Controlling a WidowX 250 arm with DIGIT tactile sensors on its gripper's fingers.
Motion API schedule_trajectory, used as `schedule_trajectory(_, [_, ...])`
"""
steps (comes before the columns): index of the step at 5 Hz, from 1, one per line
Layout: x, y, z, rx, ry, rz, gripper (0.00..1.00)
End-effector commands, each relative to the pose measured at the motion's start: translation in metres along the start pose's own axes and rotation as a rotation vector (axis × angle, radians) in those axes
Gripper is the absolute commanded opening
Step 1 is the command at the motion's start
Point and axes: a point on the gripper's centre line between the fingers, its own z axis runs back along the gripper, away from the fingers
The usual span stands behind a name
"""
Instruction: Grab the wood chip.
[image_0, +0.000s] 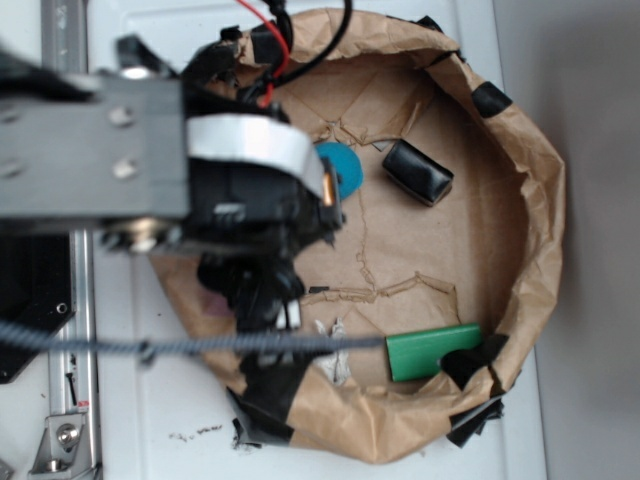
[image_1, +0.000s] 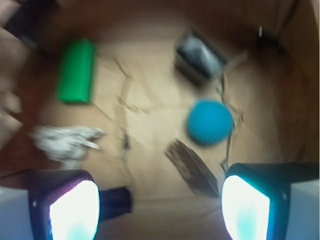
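From my wrist camera, the wood chip (image_1: 191, 167) lies on the paper floor of the basin (image_1: 150, 80), just below and left of the ball (image_1: 210, 122) and close to the right finger (image_1: 247, 210) of my hand (image_1: 160, 207), whose fingers stand apart. The block (image_1: 199, 56) sits beyond the ball; the bar (image_1: 76, 71) lies far left, with the crumpled scrap (image_1: 65, 140) nearer me beneath it. Overhead, my arm (image_0: 150, 160) covers the basin's left side.
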Motion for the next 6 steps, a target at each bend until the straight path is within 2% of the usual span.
schedule_trajectory(1, [0.003,0.004,0.005,-0.004,-0.03,0.01,1.0])
schedule_trajectory(2, [0.003,0.004,0.005,-0.004,-0.03,0.01,1.0])
schedule_trajectory(3, [0.002,0.029,-0.026,0.1,-0.008,0.234,1.0])
schedule_trajectory(5, [-0.002,0.032,-0.066,0.138,-0.036,0.109,1.0])
schedule_trajectory(6, [-0.014,0.031,-0.072,0.137,-0.002,0.085,1.0])
